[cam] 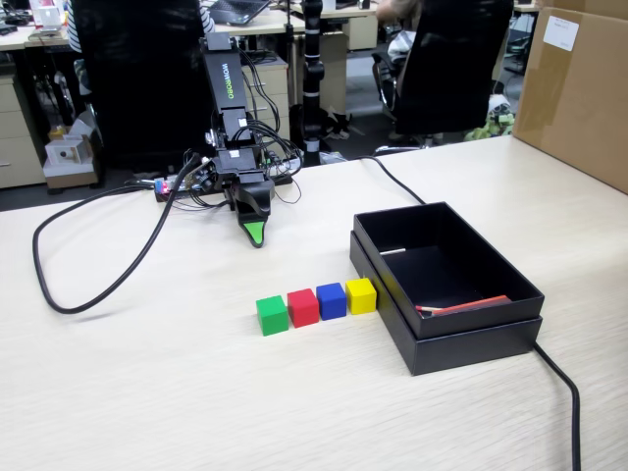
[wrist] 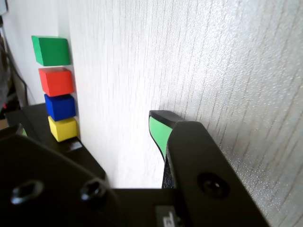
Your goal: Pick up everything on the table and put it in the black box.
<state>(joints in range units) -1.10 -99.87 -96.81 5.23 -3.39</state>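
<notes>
Four cubes, green (cam: 272,315) to yellow (cam: 361,295), line your tabletop (cam: 147,392) beside the black box (cam: 446,285). Your hand (cam: 255,234) rests beyond the row; whether released or clenched, probably untellable; grasping nothing.

A pale wood-grain laminate table (cam: 147,392), faintly sheened in the wrist view, carries four smooth, matt cubes: green cube (cam: 272,315), red cube (cam: 303,307), blue cube (cam: 331,300) and yellow cube (cam: 361,295). The black box (cam: 461,339) looks like matt card. The gripper (cam: 255,234) is matt black plastic with a smooth green tip.
</notes>
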